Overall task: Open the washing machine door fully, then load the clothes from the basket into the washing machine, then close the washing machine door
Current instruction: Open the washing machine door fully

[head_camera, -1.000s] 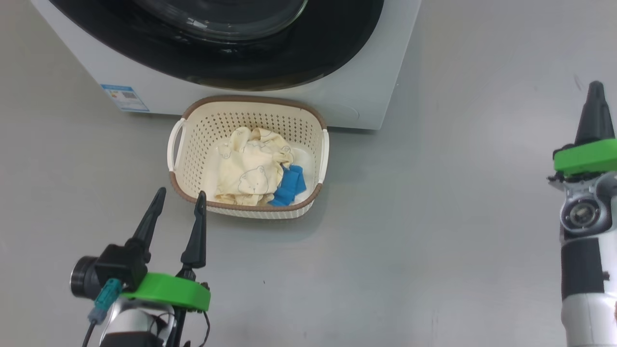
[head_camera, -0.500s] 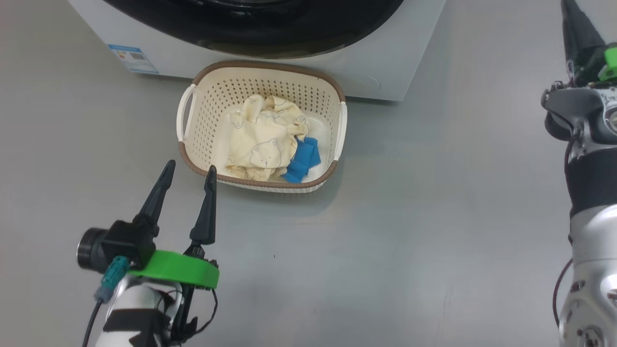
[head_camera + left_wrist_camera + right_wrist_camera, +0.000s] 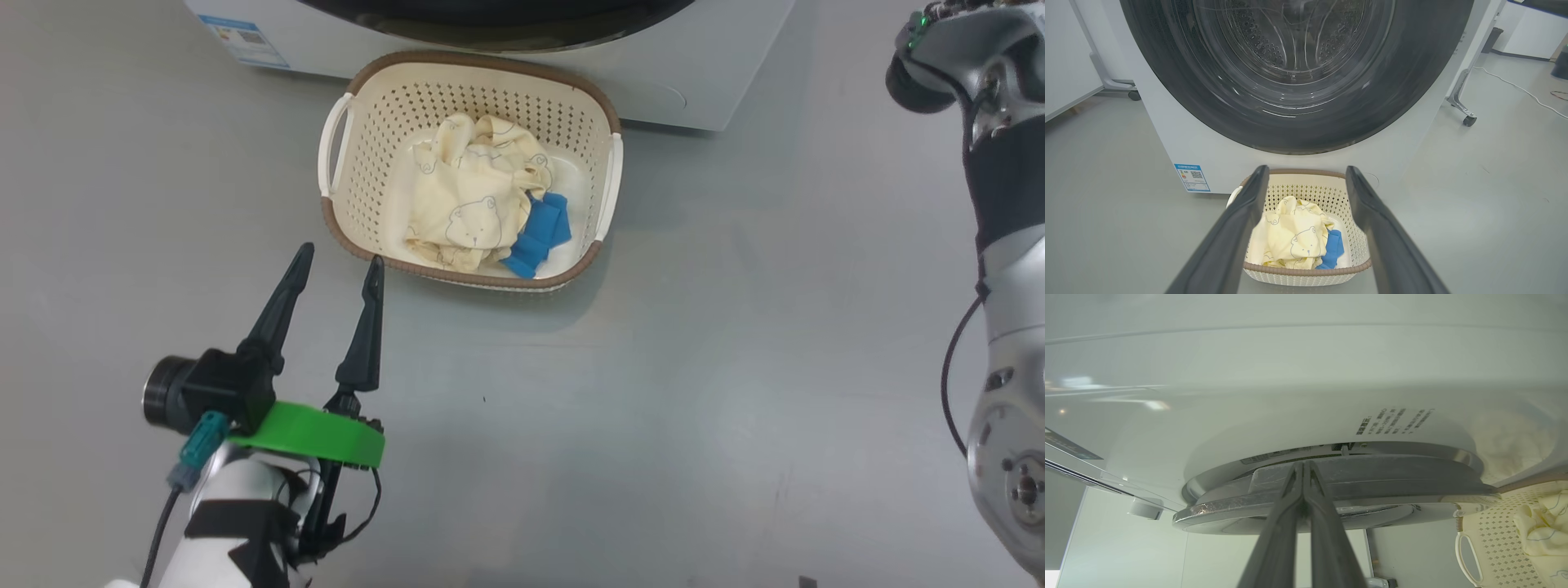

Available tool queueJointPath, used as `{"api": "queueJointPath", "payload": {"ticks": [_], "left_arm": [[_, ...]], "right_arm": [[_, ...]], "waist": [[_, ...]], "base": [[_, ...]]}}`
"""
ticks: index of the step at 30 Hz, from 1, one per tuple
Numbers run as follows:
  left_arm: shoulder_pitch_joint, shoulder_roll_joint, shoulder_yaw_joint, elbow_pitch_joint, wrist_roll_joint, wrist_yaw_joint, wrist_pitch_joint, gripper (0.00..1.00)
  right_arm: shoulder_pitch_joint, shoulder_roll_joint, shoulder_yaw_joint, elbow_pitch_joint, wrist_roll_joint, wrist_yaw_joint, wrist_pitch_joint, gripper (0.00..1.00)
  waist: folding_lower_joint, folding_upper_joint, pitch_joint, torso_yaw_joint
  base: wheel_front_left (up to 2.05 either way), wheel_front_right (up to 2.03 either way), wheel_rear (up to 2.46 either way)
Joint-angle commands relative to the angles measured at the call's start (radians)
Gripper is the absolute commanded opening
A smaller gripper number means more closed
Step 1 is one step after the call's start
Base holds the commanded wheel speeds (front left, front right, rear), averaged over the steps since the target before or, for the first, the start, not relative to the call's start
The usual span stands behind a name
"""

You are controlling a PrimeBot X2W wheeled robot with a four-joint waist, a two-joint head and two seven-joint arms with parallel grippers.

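Note:
The washing machine (image 3: 718, 73) stands at the top of the head view, and its black-rimmed door (image 3: 1412, 81) stands slightly ajar. The cream basket (image 3: 473, 59) sits on the floor before it, holding the yellow bear-print clothes (image 3: 473, 204) and a blue cloth (image 3: 539, 233). My left gripper (image 3: 341, 253) hovers open just outside the basket's near left corner, with nothing between its fingers. My right gripper (image 3: 1303, 464) is shut, with its tips at the edge of the door (image 3: 1392, 473). Its forearm (image 3: 1004, 163) rises along the right edge.
A blue label (image 3: 245, 41) marks the machine's lower left front. A wheeled frame leg (image 3: 1466, 118) and a pale cable (image 3: 1515, 85) lie on the floor to the machine's right. Grey floor (image 3: 735, 367) stretches right of the basket.
The head camera has tilted, so machine and basket sit higher in the picture. My right arm has moved its shut gripper forward past the picture's top. The left gripper has kept its place.

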Motion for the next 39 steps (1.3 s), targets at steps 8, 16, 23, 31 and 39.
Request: {"api": "queueJointPath", "payload": {"ticks": [8, 16, 23, 31, 39], "left_arm": [[-0.043, 0.008, 0.018, -0.041, -0.005, 0.001, -0.011, 1.00], [-0.055, 0.006, 0.004, -0.042, -0.012, 0.002, -0.011, 1.00], [-0.055, 0.005, -0.015, -0.039, -0.031, 0.009, -0.011, 1.00], [-0.050, 0.005, -0.027, -0.038, -0.036, 0.014, -0.011, 1.00], [-0.049, 0.005, -0.052, -0.029, -0.039, 0.015, -0.011, 1.00]], "right_arm": [[-0.187, 0.004, 0.071, 0.054, -0.025, -0.001, 0.013, 0.00], [-0.294, -0.013, 0.095, 0.174, -0.073, -0.001, 0.001, 0.00], [-0.331, -0.024, 0.121, 0.250, -0.099, -0.001, 0.038, 0.00], [-0.339, -0.026, 0.148, 0.295, -0.115, -0.001, 0.090, 0.00], [-0.336, -0.039, 0.151, 0.324, -0.130, -0.001, 0.043, 0.00]], "waist": [[-0.0001, 0.0000, 0.040, 0.042], [-0.0001, 0.0000, 0.057, 0.073], [-0.0001, 0.0000, 0.049, 0.089], [-0.0001, 0.0000, 0.044, 0.094], [-0.0001, 0.0000, 0.040, 0.116]], "base": [[0.00, 0.00, 0.00], [0.00, 0.00, 0.00], [0.00, 0.00, 0.00], [0.00, 0.00, 0.00], [0.00, 0.00, 0.00]]}}
